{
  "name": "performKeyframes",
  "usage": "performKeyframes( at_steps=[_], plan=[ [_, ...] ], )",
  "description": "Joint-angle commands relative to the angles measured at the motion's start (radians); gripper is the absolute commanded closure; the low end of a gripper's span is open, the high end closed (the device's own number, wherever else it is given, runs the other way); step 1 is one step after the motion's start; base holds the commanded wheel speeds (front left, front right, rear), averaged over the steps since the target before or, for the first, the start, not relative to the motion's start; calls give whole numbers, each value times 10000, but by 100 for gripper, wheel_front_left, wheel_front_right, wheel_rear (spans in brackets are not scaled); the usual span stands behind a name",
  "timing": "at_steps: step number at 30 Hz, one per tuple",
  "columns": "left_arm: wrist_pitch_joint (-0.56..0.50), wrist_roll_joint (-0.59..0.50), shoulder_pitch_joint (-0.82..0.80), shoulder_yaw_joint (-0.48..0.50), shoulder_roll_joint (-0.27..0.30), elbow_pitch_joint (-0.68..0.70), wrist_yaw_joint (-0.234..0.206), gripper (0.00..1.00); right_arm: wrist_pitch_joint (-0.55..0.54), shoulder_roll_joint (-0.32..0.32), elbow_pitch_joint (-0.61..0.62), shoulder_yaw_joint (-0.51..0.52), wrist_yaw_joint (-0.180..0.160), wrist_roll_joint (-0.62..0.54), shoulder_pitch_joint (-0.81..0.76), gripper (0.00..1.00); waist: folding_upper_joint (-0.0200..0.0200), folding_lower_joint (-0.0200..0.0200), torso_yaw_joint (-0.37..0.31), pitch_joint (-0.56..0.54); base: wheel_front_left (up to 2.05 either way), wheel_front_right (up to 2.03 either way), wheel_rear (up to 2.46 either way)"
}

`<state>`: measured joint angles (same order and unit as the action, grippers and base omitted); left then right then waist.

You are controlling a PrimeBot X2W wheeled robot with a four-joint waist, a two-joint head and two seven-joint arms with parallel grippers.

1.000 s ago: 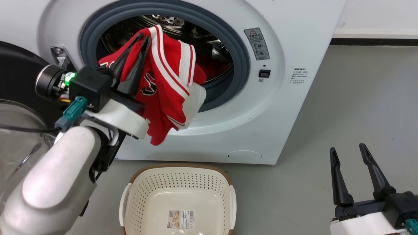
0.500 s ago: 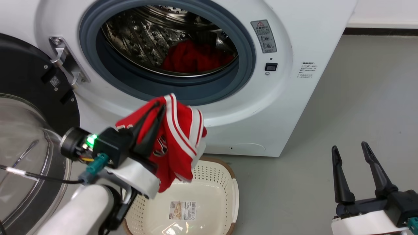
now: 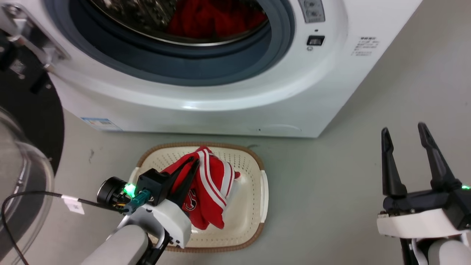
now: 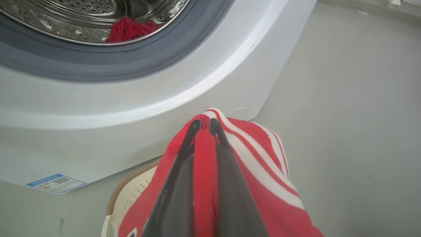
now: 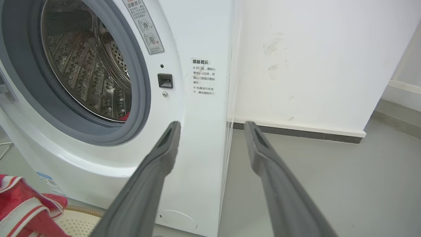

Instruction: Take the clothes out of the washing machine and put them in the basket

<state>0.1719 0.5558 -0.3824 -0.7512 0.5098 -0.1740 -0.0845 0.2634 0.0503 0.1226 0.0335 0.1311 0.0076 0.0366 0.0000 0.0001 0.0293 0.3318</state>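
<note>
Jersey (image 3: 211, 191) position: suspended over the basket (image 3: 235, 146), inside its rim outline, clear of the washing machine (image 3: 220, 103). The left gripper (image 3: 194, 160) holds it with the jaws pressed together on a fold of red fabric near the striped trim; the left wrist view shows cloth trapped between the two fingers and draped over both sides. The right gripper (image 3: 403, 127) hangs to the side above the floor (image 3: 331, 184), jaws spread, holding nothing. A plain red garment (image 3: 217, 18) lies in the drum (image 3: 154, 29).

Step in hand: deposit of the first garment.
1. Lower the left gripper until the hanging cloth piles on the basket bottom. The lower end may already touch it; the head view does not settle this.
2. Keep the pinch point over the basket middle, so no flap trails across the near rim.
3. Spread the jaws fully, then lift straight up to avoid dragging cloth back out.

Orientation: the jersey hangs as a narrow bundle. Its long axis runs from the pinched end, on the washer side, down toward the robot side of the basket. The white stripes follow that axis
</note>
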Motion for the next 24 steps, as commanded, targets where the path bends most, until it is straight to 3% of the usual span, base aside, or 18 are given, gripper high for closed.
performKeyframes(
  at_steps=[1, 13, 24],
  plan=[
    [120, -1, -365, -60, -213, -576, 171, 100, 21, 0, 84, -33, -7, -49, 371, 0, 0, -1, -316, 1003, 0, 0, 0],
    [336, -299, -2237, -476, -1053, -4982, 1289, 100, 21, -4, 287, 55, -7, 317, 1496, 0, 0, -1, -1353, 3310, 0, 0, 0],
    [214, -393, -4084, -792, -2098, -8858, 1795, 100, 21, -3, 535, 44, -7, 498, 2006, 0, 0, -1, -1661, 4608, 0, 0, 0]
  ],
)
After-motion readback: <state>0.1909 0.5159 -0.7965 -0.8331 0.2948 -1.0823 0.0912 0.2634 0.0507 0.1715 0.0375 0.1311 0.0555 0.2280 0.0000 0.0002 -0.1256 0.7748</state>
